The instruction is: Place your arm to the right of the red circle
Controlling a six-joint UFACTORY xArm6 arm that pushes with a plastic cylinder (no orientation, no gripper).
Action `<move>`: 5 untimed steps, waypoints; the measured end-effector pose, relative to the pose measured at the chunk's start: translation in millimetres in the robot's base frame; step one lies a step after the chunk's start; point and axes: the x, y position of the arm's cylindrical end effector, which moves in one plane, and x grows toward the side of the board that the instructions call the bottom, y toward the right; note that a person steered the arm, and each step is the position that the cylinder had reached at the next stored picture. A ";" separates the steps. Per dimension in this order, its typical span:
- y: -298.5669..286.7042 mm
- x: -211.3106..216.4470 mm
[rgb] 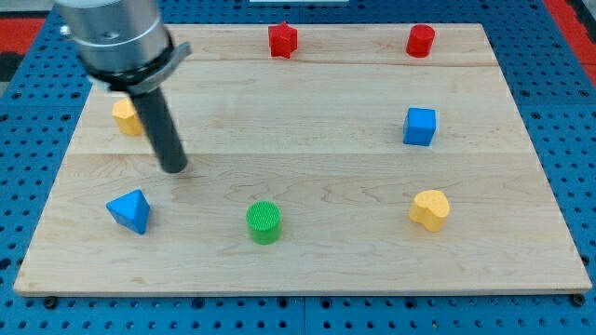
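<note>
The red circle [420, 40], a short red cylinder, stands near the board's top edge at the view's right. My tip [174, 167] rests on the board at the view's left, far to the left of and below the red circle. The tip is just above the blue triangle [129, 210] and below-right of a yellow block [127, 116], which the rod partly hides.
A red star [282, 39] sits at the top middle. A blue cube [419, 126] sits below the red circle. A yellow heart [429, 209] is at the lower right. A green cylinder [264, 221] is at the bottom middle. The wooden board [307, 270] lies on a blue pegboard.
</note>
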 end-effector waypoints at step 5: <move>255.2 -156.5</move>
